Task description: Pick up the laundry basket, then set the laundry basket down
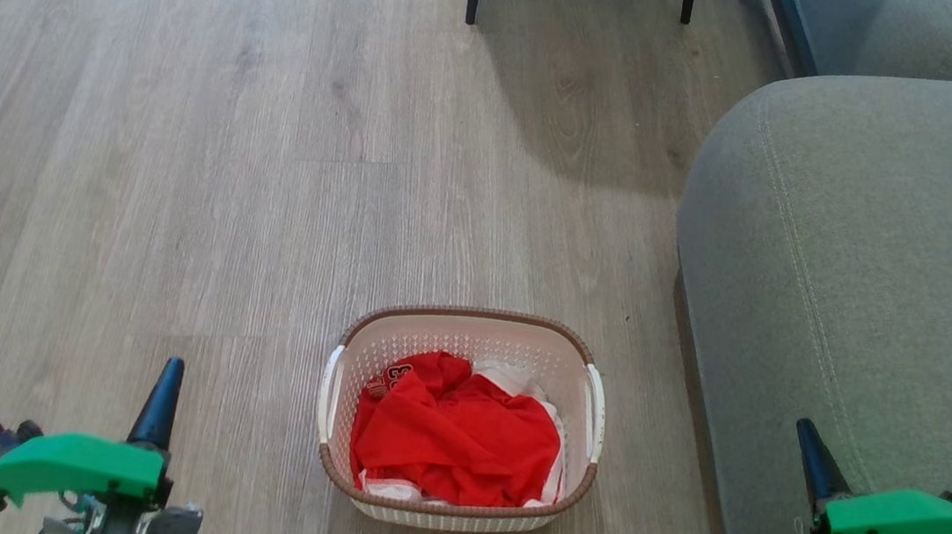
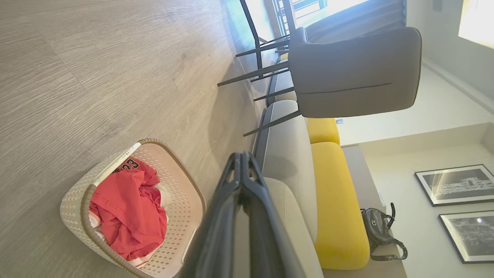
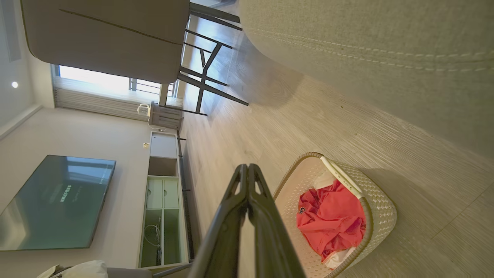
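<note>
The left gripper (image 1: 171, 372) and right gripper (image 1: 807, 439) flank the laundry basket (image 1: 468, 341), both pinched closed and empty. Uneven grips could tip it, spilling the clothes (image 1: 457, 442).

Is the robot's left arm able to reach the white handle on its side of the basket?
Probably yes. Just floor lies between the left gripper and the near handle of the laundry basket, so nothing blocks it. Its fingers are shut, so they would have to open first.
</note>
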